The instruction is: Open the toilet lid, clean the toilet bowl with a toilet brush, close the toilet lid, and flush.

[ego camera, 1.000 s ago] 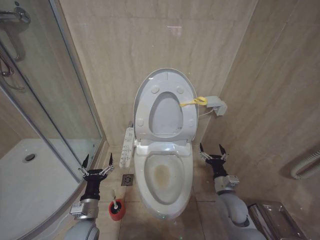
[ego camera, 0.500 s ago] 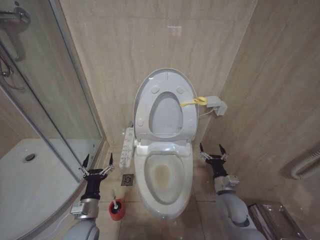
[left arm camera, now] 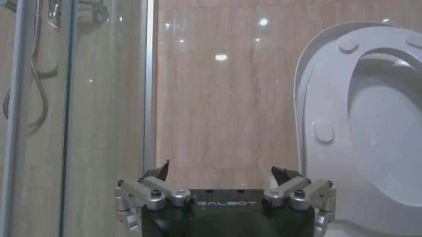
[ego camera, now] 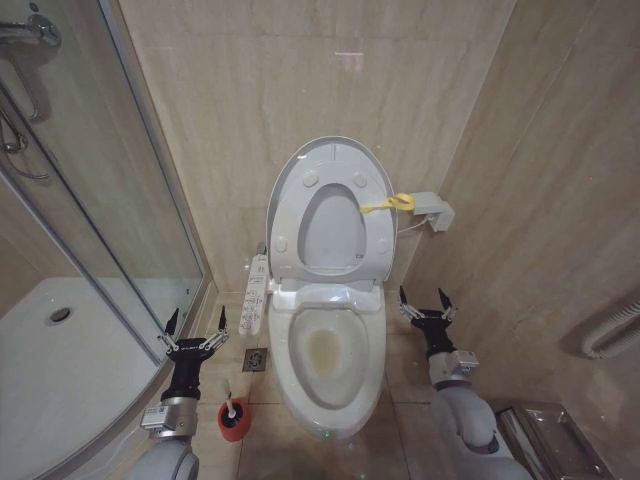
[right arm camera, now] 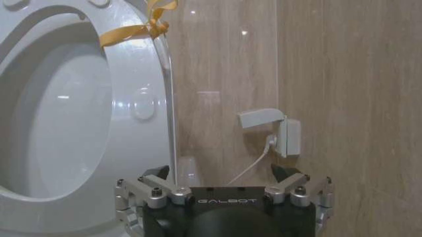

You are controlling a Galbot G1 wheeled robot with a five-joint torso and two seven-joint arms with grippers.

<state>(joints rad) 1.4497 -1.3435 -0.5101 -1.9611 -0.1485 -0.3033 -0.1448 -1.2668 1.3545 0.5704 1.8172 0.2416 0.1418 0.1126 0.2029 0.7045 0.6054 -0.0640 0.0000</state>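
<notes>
Left gripper point(ego camera: 196, 328) fingers spread, empty, hovering left of the toilet bowl point(ego camera: 328, 368) above the toilet brush point(ego camera: 231, 410) standing in its red holder point(ego camera: 233, 424) on the floor. Right gripper point(ego camera: 424, 303) fingers also spread, empty, right of the bowl. Toilet lid point(ego camera: 331, 160) up against the wall, yellow strap point(ego camera: 389, 205) at its right edge.

1. One toilet bowl point(ego camera: 330, 375).
2. One toilet lid point(ego camera: 300, 170), raised, with one yellow strap point(ego camera: 388, 205).
3. One toilet brush point(ego camera: 229, 403) in one red holder cup point(ego camera: 233, 424).
4. Two end effectors: left end effector point(ego camera: 195, 325), right end effector point(ego camera: 424, 299), both with fingers spread.
5. One floor drain point(ego camera: 256, 360).
</notes>
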